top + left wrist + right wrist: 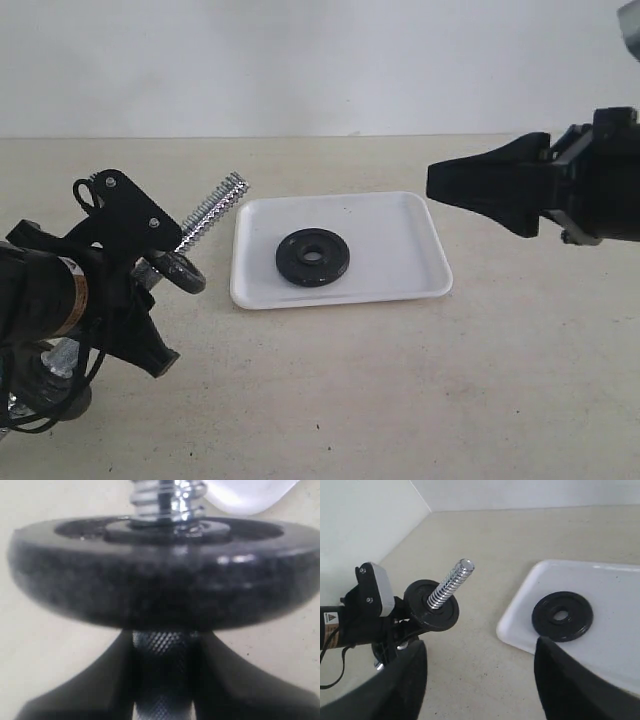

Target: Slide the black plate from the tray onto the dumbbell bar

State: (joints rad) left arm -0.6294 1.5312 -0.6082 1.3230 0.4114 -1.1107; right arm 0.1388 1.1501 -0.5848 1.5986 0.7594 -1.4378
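1. Black plate (pixel 314 258) lies flat near the middle of the tray (pixel 400 240), hole upward, with nothing touching it and room around it for a grasp
2. Left gripper (pixel 162 650) is clamped on the knurled middle of the dumbbell bar (pixel 212 214), tilting the threaded end up and towards the tray, probably to offer that free end for loading
3. Another black disc (pixel 431 606) already sits on the bar just beyond the clamping fingers, and likely serves as a stop
4. Right gripper (pixel 480 680) hangs in the air near the tray's right side, fingers spread wide and holding nothing, seemingly posed to come down on the plate
5. Judged from this, the pick-up has not yet begun
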